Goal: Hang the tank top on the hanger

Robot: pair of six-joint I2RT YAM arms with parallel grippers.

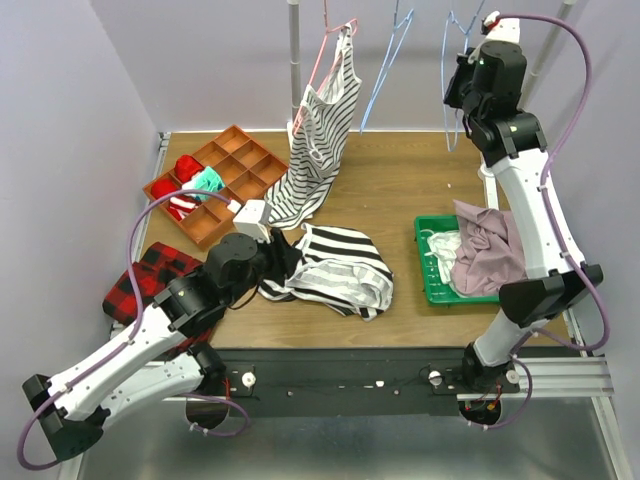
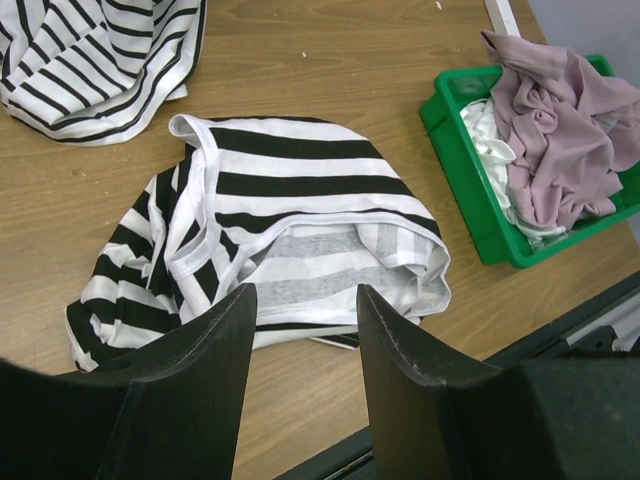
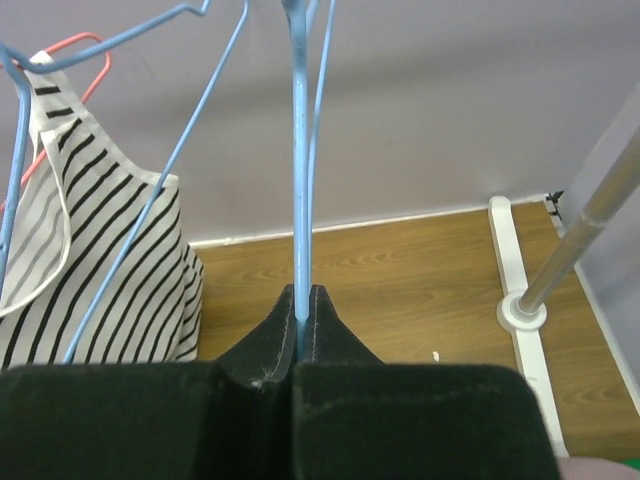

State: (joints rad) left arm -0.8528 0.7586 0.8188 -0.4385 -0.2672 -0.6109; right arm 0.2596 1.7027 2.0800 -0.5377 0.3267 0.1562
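Fingers [image 3: 265, 345] of right gripper [image 3: 302, 295] are clamping the light-blue wire hanger [image 3: 300, 150]; left gripper [image 2: 305, 292] is hanging parted, empty, over the bold-striped tank top [image 2: 300, 180].

The right gripper [image 3: 302, 300] is clamped on a vertical wire of the light-blue hanger [image 3: 300, 180]. To its left hang a second blue hanger [image 3: 149, 200] and a pink hanger [image 3: 75, 42], which carries a finely striped top [image 3: 110, 270]. Below lies the wooden counter [image 3: 400, 270]. A metal pole [image 3: 590, 225] stands at the right.
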